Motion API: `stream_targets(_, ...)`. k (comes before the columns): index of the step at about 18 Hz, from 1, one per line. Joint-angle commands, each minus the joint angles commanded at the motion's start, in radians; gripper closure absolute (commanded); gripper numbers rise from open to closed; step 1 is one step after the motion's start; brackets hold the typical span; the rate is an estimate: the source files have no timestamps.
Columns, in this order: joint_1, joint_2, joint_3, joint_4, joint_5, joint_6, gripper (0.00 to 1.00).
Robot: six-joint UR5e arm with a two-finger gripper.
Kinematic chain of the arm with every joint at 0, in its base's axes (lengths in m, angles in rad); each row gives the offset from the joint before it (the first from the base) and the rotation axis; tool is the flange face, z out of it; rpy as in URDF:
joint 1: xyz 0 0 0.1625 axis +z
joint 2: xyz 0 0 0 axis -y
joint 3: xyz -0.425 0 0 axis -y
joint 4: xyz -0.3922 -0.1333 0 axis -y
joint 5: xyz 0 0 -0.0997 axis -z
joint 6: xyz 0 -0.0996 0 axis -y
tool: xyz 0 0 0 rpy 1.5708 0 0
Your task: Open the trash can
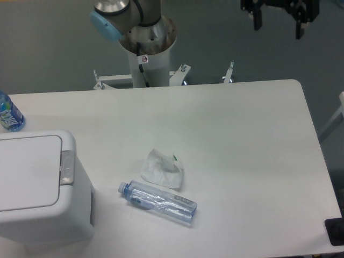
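**A:** Where's the gripper (278,26) right now?

**B:** Top right of the frame, high above the far edge of the table (242,140). Two dark fingers (257,20) point down with a wide gap between them, nothing held. The upper part of it is cut off by the top edge.

**A:** And the trash can (40,188)?

**B:** Lower left corner, diagonally across the whole frame from those jaws, well apart. It's a boxy white plastic bin with rounded corners, and the flat rectangular lid (28,171) lies shut and flush. A grey push-button strip (66,166) runs along the lid's right edge. Its left side runs out of the picture.

**A:** What else is on the table?

**B:** A clear plastic bottle (158,202) lies on its side just right of the bin, crumpled-looking, pale blue cap pointing left. A crumpled white tissue (163,169) sits just above it, very close; I can't tell if they touch. There's a small green mark on the tissue, too small to read.

**A:** Anything at the left edge?

**B:** A blue-labelled bottle (9,114), upright, partly cropped, just above the bin. The tabletop is smooth and white with a rounded corner.

**A:** And the arm?

**B:** Its white pedestal (148,54) stands behind the table at top centre, a grey joint with a light-blue cap (105,26) above it. A dark object (334,232) shows at the lower right edge, cut off, unidentifiable.
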Motion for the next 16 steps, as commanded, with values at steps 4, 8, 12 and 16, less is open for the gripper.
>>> stream_targets(4, -0.120, -0.028, -0.028, 0.120, -0.003, -0.360, 0.00)
stream_targets(8, -0.241, -0.072, -0.029, 0.193, -0.002, -0.663, 0.00)
stream_targets(12, -0.357, -0.117, -0.028, 0.241, -0.002, -0.850, 0.00)
stream_targets(16, -0.460, -0.167, -0.025, 0.282, -0.002, -0.956, 0.00)
